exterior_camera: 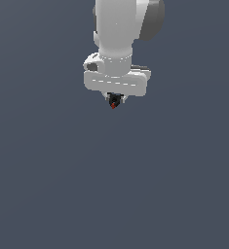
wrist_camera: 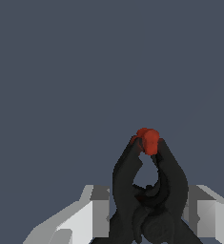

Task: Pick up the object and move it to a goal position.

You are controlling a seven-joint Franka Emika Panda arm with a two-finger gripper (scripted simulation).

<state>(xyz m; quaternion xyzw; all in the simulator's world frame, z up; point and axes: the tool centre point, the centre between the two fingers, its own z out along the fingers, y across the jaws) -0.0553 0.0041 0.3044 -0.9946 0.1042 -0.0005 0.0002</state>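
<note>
Nothing but a flat, uniform slate-blue backdrop [exterior_camera: 47, 185] filling both the exterior and wrist views, evenly and softly lit, slightly lighter toward the middle, with no visible seam, edge, horizon, wall, floor line, furniture or window anywhere to be made out.

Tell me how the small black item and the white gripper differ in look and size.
The black item is tiny; the white gripper is far bulkier. The item is black with a red tip; the gripper is plain white. The item forks into thin prongs; the gripper is blocky. Both hang together under the arm.
</note>
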